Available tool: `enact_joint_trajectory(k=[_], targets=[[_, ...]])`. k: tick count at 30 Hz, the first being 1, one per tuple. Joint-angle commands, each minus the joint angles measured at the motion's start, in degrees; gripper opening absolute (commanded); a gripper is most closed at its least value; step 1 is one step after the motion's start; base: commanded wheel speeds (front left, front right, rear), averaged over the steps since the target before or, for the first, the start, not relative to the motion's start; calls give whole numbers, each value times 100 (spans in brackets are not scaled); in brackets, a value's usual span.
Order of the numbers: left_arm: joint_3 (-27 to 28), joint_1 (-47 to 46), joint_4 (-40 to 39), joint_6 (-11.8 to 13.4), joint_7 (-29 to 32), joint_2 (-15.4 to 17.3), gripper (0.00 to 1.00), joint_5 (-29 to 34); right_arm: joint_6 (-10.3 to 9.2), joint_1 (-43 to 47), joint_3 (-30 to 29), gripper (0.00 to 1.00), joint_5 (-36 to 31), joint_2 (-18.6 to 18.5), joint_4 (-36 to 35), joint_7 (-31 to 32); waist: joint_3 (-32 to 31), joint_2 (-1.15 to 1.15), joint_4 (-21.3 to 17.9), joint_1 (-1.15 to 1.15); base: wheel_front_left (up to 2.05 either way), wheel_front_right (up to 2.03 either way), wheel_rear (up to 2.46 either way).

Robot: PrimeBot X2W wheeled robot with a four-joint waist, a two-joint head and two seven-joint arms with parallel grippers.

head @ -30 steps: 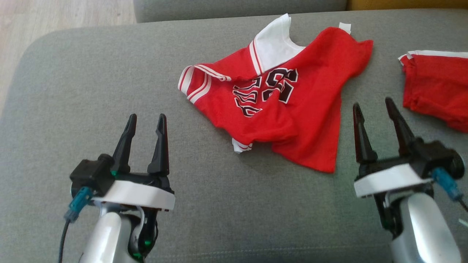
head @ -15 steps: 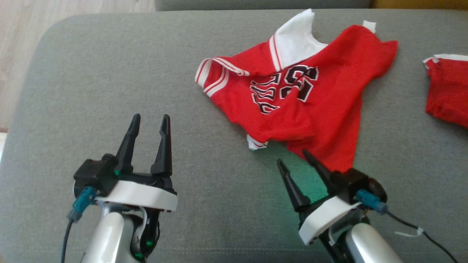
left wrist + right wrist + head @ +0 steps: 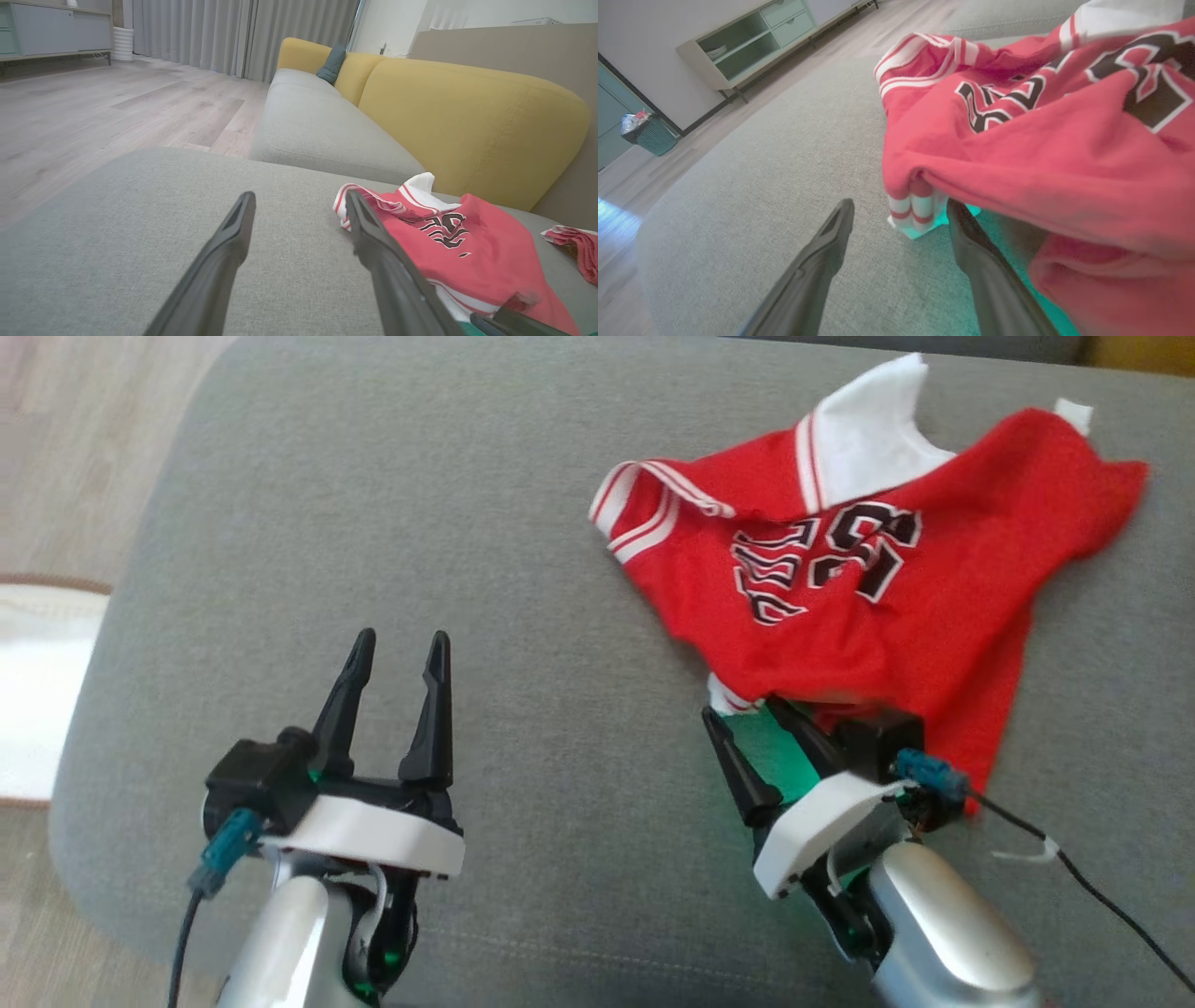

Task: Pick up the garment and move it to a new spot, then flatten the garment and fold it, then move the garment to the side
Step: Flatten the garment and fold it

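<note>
The jersey (image 3: 868, 607) lies on the sofa seat (image 3: 373, 523). The right gripper (image 3: 742, 709) is at its near edge. The left gripper (image 3: 402, 637) is well to the left.

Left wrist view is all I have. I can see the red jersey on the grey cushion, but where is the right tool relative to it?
Observer: In the head view, the right tool is at the near edge of the red jersey, pointing into it.
Operator: Is it holding any fabric?
Observer: No. The right wrist view shows its fingers spread, with a striped cuff lying just past the tips, ungripped.
Operator: I can't read the print from here.
Observer: In the head view the number reads 23, dark with white outlines.
</note>
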Motion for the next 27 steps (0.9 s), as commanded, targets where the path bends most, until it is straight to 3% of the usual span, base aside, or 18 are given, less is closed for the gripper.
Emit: enact_joint_trajectory(k=[1,10,11,12,18,27], targets=[[126,-265,-179,32,-29,47,100,-65,-4,-224,116,100,86,38,-3,-74,49,0,133,0,0,0,0],[59,-306,-160,54,-29,47,100,-145,-4,-1031,376,100,31,38,907,0,166,0,386,0,0,0,0],[49,-313,-155,57,-29,47,100,-152,-4,-1115,418,43,55,38,999,6,164,0,411,0,0,0,0],[41,-319,-150,61,-29,47,100,-160,-4,-1197,477,0,87,38,1071,-1,154,0,437,0,0,0,0],[27,-294,-122,91,-29,47,100,-177,-4,-1558,1049,0,585,38,1109,-156,33,0,544,0,0,0,0],[74,-169,-104,111,-29,47,100,-159,-4,-1921,2002,0,2075,38,135,-402,-147,0,586,0,0,0,0]])
